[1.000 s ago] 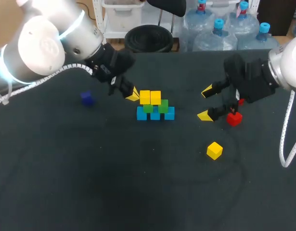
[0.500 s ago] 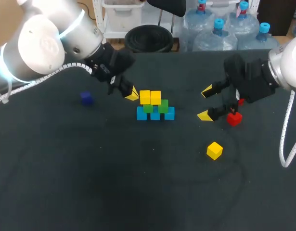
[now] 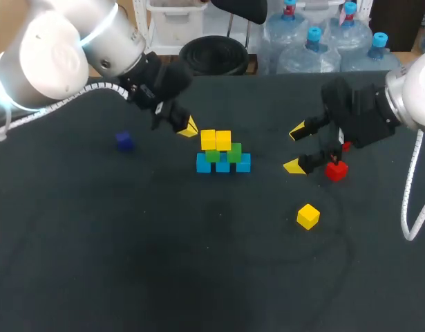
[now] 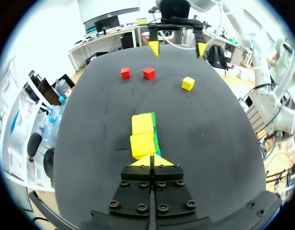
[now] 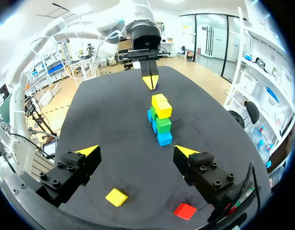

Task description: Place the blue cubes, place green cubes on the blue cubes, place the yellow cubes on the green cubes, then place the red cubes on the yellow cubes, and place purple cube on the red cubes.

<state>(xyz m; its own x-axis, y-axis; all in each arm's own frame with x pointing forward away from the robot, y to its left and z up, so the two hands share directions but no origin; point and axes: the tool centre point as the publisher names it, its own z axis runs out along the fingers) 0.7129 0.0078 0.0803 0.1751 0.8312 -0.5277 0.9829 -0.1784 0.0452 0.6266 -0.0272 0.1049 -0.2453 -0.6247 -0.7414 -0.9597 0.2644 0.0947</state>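
A stack stands mid-table: three blue cubes (image 3: 222,164) in a row, two green cubes (image 3: 234,152) on them and two yellow cubes (image 3: 215,140) on top. My left gripper (image 3: 188,127) is shut and empty, just behind the stack's left end; its view has the yellow cubes (image 4: 141,139) right ahead of its tips (image 4: 151,160). My right gripper (image 3: 295,148) is open and empty to the right of the stack. A red cube (image 3: 336,170) lies beside it, and a second red cube (image 3: 345,146) is partly hidden by it. A loose yellow cube (image 3: 308,216) lies nearer the front. A purple cube (image 3: 124,142) sits far left.
In the right wrist view the loose yellow cube (image 5: 117,197) and a red cube (image 5: 185,211) lie under the open gripper (image 5: 137,151), with the stack (image 5: 162,122) ahead. The dark table (image 3: 129,263) is bare across its front.
My left gripper has drawn back a little from the stack, toward the table's far left. The right arm and all cubes have stayed put.
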